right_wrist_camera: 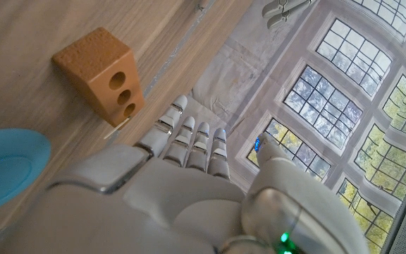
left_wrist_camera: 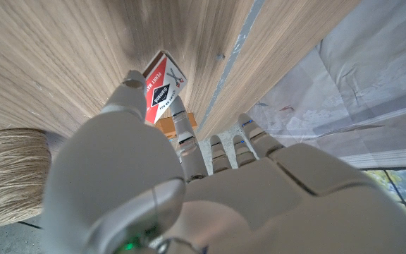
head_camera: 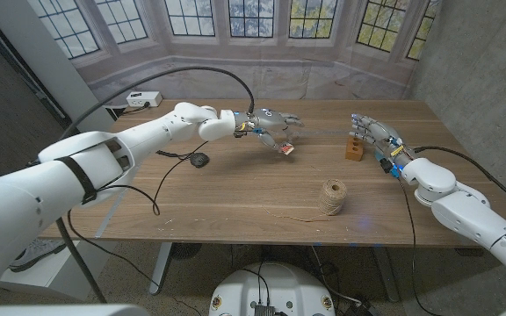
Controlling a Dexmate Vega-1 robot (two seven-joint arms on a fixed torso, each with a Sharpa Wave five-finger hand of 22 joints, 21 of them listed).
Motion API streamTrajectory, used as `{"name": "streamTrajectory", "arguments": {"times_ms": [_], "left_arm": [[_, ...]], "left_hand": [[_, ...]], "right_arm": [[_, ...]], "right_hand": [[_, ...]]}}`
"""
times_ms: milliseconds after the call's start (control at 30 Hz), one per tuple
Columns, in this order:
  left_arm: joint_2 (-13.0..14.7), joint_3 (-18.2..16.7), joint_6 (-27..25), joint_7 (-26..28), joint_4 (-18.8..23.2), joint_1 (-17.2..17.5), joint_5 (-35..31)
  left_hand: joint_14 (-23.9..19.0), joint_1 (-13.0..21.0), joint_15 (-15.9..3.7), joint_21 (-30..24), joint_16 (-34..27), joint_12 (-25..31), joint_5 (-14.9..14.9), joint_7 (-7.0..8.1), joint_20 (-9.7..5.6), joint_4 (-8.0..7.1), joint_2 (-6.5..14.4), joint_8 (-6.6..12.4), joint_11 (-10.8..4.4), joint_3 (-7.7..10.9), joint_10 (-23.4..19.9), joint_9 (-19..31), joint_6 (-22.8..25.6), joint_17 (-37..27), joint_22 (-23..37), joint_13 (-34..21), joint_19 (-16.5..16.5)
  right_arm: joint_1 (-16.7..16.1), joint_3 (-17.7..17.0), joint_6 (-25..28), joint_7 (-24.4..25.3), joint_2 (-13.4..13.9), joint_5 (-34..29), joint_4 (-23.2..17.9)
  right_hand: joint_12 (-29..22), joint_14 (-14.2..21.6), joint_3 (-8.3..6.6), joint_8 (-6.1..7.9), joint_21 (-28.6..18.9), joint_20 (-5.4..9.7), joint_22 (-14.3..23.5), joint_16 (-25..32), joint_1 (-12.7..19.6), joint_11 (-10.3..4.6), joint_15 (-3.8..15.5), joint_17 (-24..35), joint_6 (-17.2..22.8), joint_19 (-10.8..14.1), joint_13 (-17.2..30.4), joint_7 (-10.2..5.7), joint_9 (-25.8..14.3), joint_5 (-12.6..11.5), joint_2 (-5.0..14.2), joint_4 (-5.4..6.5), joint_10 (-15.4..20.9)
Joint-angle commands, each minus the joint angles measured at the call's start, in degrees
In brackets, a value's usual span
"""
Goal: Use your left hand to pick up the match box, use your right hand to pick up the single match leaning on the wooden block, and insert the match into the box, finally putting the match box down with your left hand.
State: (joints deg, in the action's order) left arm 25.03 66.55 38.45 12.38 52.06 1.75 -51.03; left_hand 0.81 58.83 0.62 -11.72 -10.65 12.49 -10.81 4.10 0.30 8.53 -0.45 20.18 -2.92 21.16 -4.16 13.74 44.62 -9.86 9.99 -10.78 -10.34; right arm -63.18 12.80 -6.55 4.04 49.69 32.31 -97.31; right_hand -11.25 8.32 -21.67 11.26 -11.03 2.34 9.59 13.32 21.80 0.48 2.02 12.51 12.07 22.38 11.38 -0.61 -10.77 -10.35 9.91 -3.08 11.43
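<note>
I am holding the match box point(head_camera: 285, 149) in my left hand point(head_camera: 271, 125), raised over the middle of the wooden table point(head_camera: 235, 189). From the left wrist view the match box point(left_wrist_camera: 163, 85) is a small flat cardboard rectangle, its face red and white with black print, pinched by its lower end between my thumb and fingers point(left_wrist_camera: 189, 137).

My right hand point(head_camera: 378, 135) stands just beside the wooden block point(head_camera: 354, 147), apart from it, fingers spread and holding nothing. In the right wrist view the wooden block point(right_wrist_camera: 103, 75) is rough and orange-brown, with three round holes drilled in one face. The single match point(right_wrist_camera: 116, 126), a thin pale stick, lies at its base on the smooth, straight-grained tabletop.

A ball of coarse twine point(head_camera: 330, 197) sits near the front edge, a loose strand trailing left. A small black disc point(head_camera: 198, 160) on a cable lies left of centre.
</note>
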Motion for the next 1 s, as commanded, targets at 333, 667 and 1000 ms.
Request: {"name": "streamTrajectory", "arguments": {"times_ms": [333,667,1000], "left_arm": [[-5.32,2.31,0.24,-0.07,-6.46,-1.85,4.00],[-7.26,2.17,-0.28,1.07,-9.36,-1.10,7.60],[-8.36,2.50,-0.48,1.43,-10.23,-1.07,9.58]], "left_hand": [[-0.77,0.41,0.07,0.29,-0.01,0.00,0.11,-0.09,-0.04,0.05,0.24,0.78,-0.19,-0.47,-0.66,0.17,0.73,-0.20,0.18,-0.28,-0.13],[-0.86,0.36,0.08,0.25,0.01,-0.02,0.12,-0.17,-0.15,-0.01,0.32,0.86,-0.04,-0.63,-0.89,0.23,0.80,-0.20,0.18,-0.28,-0.25],[-0.89,0.39,0.12,0.29,0.03,-0.08,0.13,-0.21,-0.04,-0.02,0.43,0.96,-0.08,-0.75,-0.99,0.31,0.83,-0.20,0.18,-0.29,-0.19]], "right_arm": [[-1.51,-1.39,5.49,0.87,6.31,-4.18,-3.70],[-0.83,-0.94,10.48,1.62,9.71,-7.49,-6.31],[-0.10,-0.02,15.87,2.51,12.97,-11.26,-8.82]], "right_hand": [[-0.30,0.57,-0.42,0.13,-0.21,0.64,0.19,-0.17,1.25,-0.29,0.72,-0.32,0.85,0.68,0.03,0.07,-0.21,-0.04,-0.48,-1.41,0.55],[-0.29,0.73,-0.61,0.13,-0.21,0.66,0.19,-0.23,1.88,-0.49,0.95,-0.49,0.92,0.77,0.02,-0.04,-0.20,-0.02,-0.52,-1.98,0.62],[-0.44,1.11,-1.16,0.21,-0.27,0.89,0.18,-0.39,3.45,-0.76,1.25,-0.87,1.21,1.08,0.00,-0.39,-0.19,-0.04,-0.68,-3.32,1.17]]}}
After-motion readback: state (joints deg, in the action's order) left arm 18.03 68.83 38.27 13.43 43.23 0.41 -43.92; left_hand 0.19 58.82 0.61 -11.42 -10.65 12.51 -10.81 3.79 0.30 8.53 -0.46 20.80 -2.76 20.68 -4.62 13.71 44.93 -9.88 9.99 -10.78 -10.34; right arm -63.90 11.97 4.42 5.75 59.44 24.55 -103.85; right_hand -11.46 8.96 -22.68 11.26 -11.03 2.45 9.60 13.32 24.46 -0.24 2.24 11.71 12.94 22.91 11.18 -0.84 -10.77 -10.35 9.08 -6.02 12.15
